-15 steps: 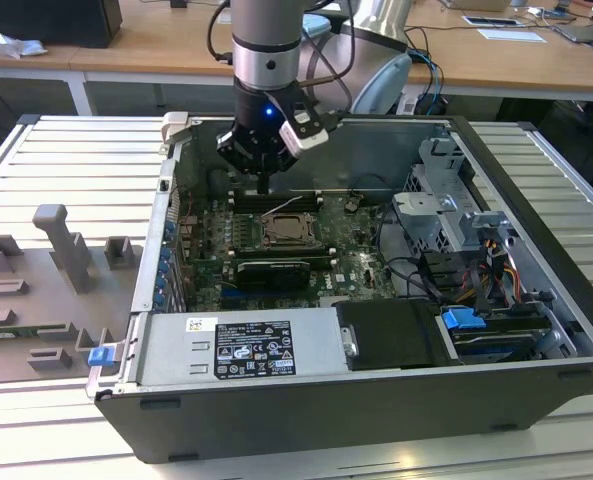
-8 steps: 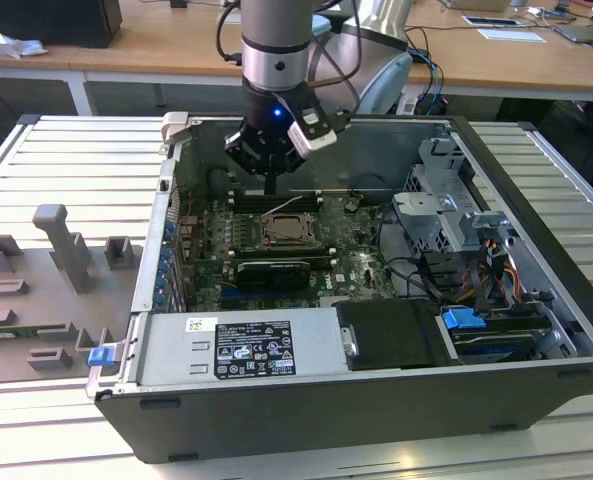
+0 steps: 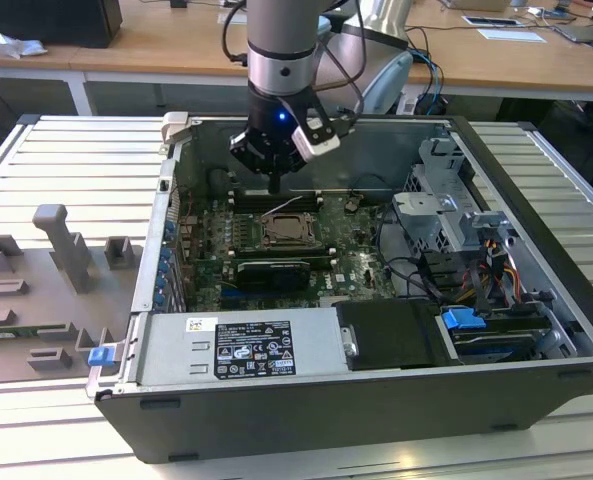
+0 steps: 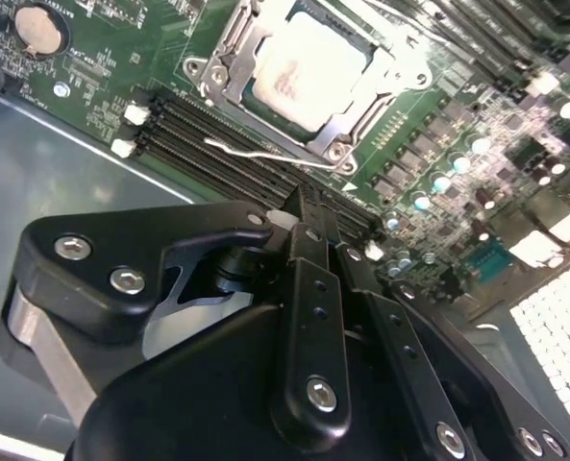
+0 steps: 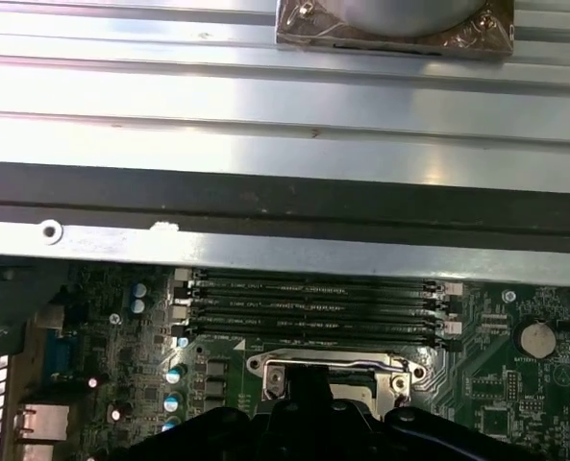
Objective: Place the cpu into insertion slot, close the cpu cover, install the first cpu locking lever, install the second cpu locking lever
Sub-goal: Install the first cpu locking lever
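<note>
- The open computer case lies on its side on a slatted metal table. I see its green motherboard facing up.
- My gripper hangs inside the case over the far side of the board. Its fingers are pressed together into one narrow black stem, with nothing visible between them.
- The long black memory slots run just under the fingertips, between the gripper and the socket.
- The insertion slot sits mid-board, just beside those memory slots.
- The cpu cover, a silvery square frame, lies flat over the slot.
- The cpu is seated in the slot; its pale silver-beige square face shows through the cover's opening.
- A thin silvery locking lever stands raised from a socket corner, slanting over the memory slots.
</note>
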`<state>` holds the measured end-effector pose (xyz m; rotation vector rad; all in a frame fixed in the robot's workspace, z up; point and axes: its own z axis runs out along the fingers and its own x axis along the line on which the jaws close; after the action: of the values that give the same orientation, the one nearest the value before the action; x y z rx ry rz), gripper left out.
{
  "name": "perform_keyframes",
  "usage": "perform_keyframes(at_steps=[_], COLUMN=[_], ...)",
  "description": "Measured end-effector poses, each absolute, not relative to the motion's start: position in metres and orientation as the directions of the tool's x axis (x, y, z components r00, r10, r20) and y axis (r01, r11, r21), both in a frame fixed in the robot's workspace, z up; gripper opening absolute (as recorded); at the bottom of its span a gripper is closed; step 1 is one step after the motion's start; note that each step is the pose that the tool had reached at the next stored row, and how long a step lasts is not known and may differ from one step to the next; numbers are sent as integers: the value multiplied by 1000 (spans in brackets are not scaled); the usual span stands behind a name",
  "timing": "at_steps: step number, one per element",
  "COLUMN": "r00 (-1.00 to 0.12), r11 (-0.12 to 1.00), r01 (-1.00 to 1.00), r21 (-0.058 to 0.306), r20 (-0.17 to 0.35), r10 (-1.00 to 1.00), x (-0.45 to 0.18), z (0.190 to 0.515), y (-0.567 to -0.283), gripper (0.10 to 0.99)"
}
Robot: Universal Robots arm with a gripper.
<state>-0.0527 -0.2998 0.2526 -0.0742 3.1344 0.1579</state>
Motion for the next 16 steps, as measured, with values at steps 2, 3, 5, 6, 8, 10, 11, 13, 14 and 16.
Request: perform_keyframes(at_steps=[2,3,5,6,8,10,11,13,14,16], r00=[-999,-999,-999,-999,-999,-999,-999,-999,-999,-999], r11=[994,994,993,993,990,987,987,987,987,987], r01=[-46,-46,-46,-45,-45,-45,-44,-45,-44,-44], r21=[101,102,108,113,132,153,157,157,157,157], r20=[-5,-5,-5,-5,-6,-7,-8,-7,-7,-7], r10=[-46,-45,-45,-45,-44,-44,-44,-44,-44,-44], x=[-51,-50,-51,-51,-51,-50,-50,-48,-47,-45], z=[248,245,243,242,242,241,241,239,238,236], y=[-300,-300,-300,-300,-300,-300,-300,-300,-300,-300], gripper=[106,106,106,106,106,106,106,106,106,106])
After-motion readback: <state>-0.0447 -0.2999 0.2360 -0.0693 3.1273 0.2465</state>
